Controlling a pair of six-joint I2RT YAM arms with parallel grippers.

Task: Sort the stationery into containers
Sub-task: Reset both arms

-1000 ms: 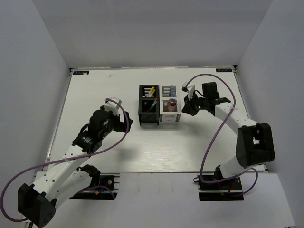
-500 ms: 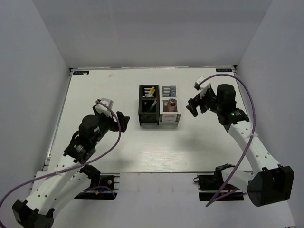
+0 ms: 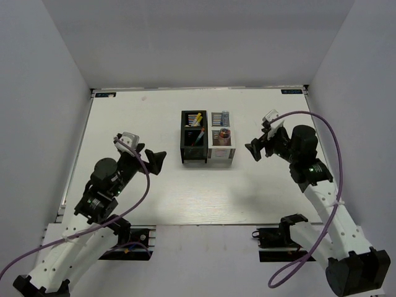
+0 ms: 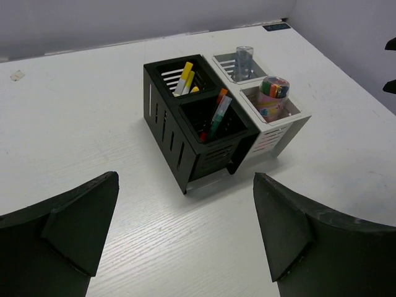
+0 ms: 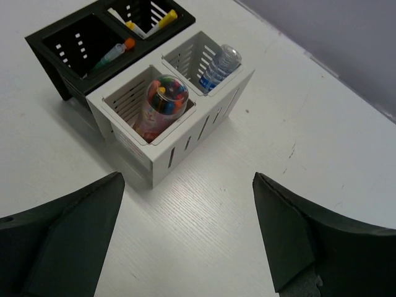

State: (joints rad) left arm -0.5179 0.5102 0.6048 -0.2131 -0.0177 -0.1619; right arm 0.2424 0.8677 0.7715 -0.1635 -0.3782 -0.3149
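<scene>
The containers (image 3: pixel 207 146) stand mid-table as a block of four slotted bins, two black on the left and two white on the right. Yellow-tipped white sticks (image 4: pixel 184 77) lean in the far black bin. A dark pen and a red one (image 4: pixel 216 114) stand in the near black bin. The clear blue-labelled tube (image 5: pixel 218 67) is in the far white bin, and the pink tube (image 5: pixel 162 105) is in the near white one. My left gripper (image 3: pixel 154 161) hangs open to the left of the block, holding nothing. My right gripper (image 3: pixel 254 149) hangs open to the right of it, also with nothing in it.
The white table (image 3: pixel 136 117) is walled by grey panels (image 3: pixel 322 124) at the back and sides. Purple cables loop off both arms. A small mark (image 4: pixel 17 75) lies on the table far left in the left wrist view.
The right gripper opened and drew back right, away from the white bins. The left arm rose higher beside the black bins.
</scene>
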